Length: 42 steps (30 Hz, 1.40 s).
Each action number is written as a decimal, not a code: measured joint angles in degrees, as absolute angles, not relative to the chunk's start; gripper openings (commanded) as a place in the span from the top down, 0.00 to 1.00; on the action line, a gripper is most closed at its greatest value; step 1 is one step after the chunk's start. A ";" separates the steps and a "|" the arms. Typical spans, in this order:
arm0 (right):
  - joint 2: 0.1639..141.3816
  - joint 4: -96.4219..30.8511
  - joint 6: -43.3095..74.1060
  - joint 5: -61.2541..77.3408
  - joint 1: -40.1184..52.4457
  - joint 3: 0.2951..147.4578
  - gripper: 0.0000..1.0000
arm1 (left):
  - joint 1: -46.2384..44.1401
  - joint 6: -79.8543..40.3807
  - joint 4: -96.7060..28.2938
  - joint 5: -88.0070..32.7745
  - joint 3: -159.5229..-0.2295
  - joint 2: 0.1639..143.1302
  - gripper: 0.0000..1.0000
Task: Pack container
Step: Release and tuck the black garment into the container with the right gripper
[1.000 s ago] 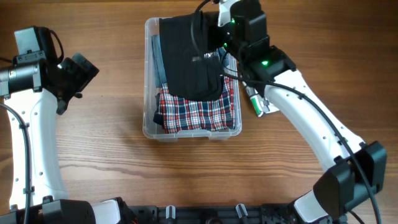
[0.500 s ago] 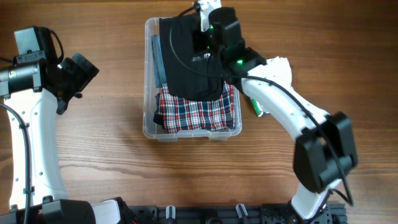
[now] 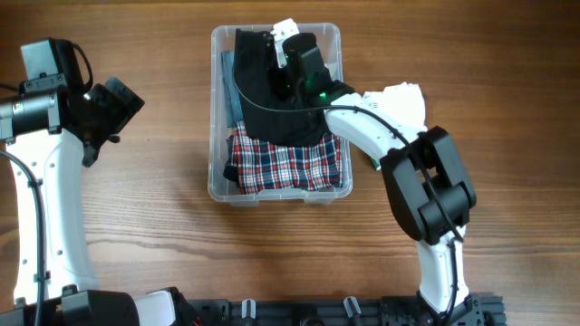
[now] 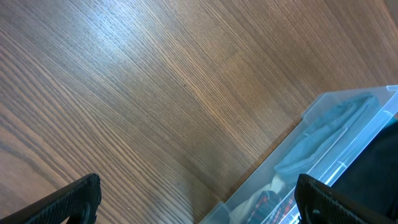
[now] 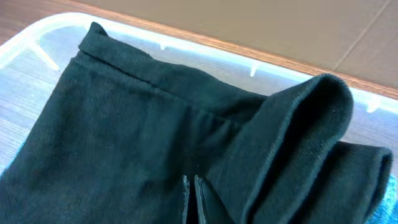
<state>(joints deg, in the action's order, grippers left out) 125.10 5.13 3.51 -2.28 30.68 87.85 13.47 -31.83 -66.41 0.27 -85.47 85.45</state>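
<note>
The container (image 3: 216, 109) is a clear plastic bin at the table's far middle. A black garment (image 3: 272, 104) lies on top in its far half. A red plaid cloth (image 3: 285, 167) fills its near half, and a blue cloth (image 3: 228, 81) lines its left wall. My right gripper (image 3: 288, 56) is inside the bin, shut, its tips (image 5: 192, 186) pressed into the black garment (image 5: 137, 130) beside a raised fold. My left gripper (image 3: 113, 104) hangs open over bare wood left of the bin. In its wrist view its gripper (image 4: 199, 202) holds nothing and the container (image 4: 273, 180) sits at lower right.
A small green and white item (image 3: 372, 156) lies on the table just right of the bin, mostly hidden under my right arm. The container's far rim (image 5: 205, 46) is near the table's far edge. Wooden tabletop surrounds the bin on the left, right and front.
My right gripper has swung left from the bin's far right corner to over the black garment, and its arm has folded in. The garment's right edge is about where it was. The left arm is still.
</note>
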 measured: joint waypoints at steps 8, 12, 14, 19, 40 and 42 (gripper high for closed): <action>125.54 2.39 3.38 -1.93 30.68 89.08 0.96 | 13.47 -31.83 -66.41 0.25 -85.47 85.45 0.00; 126.06 2.02 4.01 -1.93 30.68 89.10 0.96 | 13.47 -31.83 -66.41 0.25 -85.47 85.45 0.00; 126.45 1.76 4.27 -1.93 30.68 89.25 0.96 | 13.47 -31.83 -66.43 0.25 -85.47 85.45 0.00; 126.54 1.45 4.45 -1.93 30.68 89.43 0.95 | 13.47 -31.83 -66.41 0.25 -85.47 85.45 0.00; 96.86 -24.93 4.67 -7.81 30.20 86.72 0.96 | 13.47 -31.83 -66.39 0.25 -85.47 85.45 0.00; 96.47 -28.29 5.21 -7.18 30.20 86.74 0.95 | 13.47 -31.83 -66.41 0.23 -85.47 85.45 0.00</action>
